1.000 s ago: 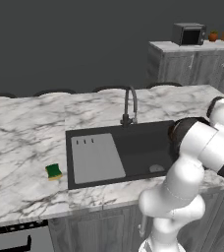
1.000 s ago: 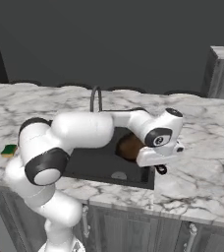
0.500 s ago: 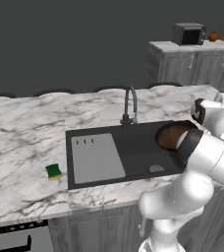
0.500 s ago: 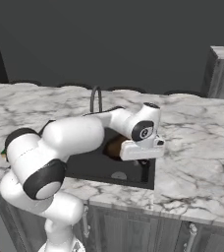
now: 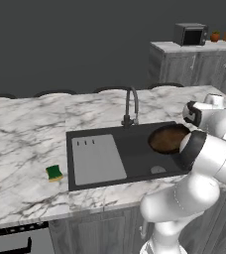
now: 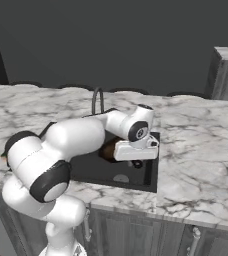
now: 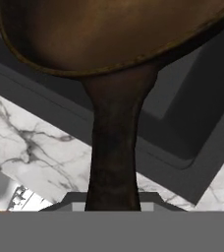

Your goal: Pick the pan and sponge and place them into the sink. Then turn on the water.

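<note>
The gripper [image 6: 136, 159] clamps the handle of the round brown-bottomed, dark-rimmed pan [image 5: 167, 138]; rigid, bowl-heavy ahead, likely to droop.

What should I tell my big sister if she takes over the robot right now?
Gripper: shut on the handle of the round brown pan with a dark rim, held above the right side of the big black sink.
Small green-and-yellow sponge: on the marble counter, left of the sink's grey drainboard, untouched.
Dark curved faucet: no water running.
Done: pan picked up and carried over the basin.
Left: set the pan down in the sink and let go, fetch the sponge and put it in too, then turn on the water.
</note>
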Robot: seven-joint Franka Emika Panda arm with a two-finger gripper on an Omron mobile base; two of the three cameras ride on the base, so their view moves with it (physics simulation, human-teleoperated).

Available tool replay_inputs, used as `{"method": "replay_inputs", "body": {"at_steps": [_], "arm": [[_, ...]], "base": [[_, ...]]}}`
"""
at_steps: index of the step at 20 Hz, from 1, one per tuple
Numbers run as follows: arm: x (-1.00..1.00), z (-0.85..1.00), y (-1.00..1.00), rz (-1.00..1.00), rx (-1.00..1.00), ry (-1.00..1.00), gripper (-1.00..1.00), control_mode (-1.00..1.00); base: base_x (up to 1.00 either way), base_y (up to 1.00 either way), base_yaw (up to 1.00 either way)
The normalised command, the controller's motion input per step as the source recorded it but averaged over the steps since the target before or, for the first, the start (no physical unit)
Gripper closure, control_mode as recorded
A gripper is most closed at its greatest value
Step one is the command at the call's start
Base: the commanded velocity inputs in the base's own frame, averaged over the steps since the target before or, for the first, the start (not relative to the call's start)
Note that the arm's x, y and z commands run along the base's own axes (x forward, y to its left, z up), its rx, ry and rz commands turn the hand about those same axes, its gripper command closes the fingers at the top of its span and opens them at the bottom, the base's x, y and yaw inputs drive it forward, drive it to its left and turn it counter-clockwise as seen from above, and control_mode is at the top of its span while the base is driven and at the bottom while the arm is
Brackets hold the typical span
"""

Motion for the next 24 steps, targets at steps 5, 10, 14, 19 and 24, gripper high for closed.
{"method": "replay_inputs", "body": {"at_steps": [5,10,14,19,24], "arm": [[0.21,-0.18,0.11,0.03,0.04,0.05,1.0,-1.0],[0.22,-0.19,0.16,0.06,0.04,0.06,1.0,-1.0],[0.25,-0.15,0.17,0.09,0.05,0.08,1.0,-1.0],[0.2,-0.16,0.18,0.1,0.06,0.05,1.0,-1.0],[0.21,-0.23,0.16,0.08,0.04,0.0,1.0,-1.0]], "base": [[0.0,0.0,0.0],[0.0,0.0,0.0],[0.0,0.0,0.0],[0.0,0.0,0.0],[0.0,0.0,0.0]]}}
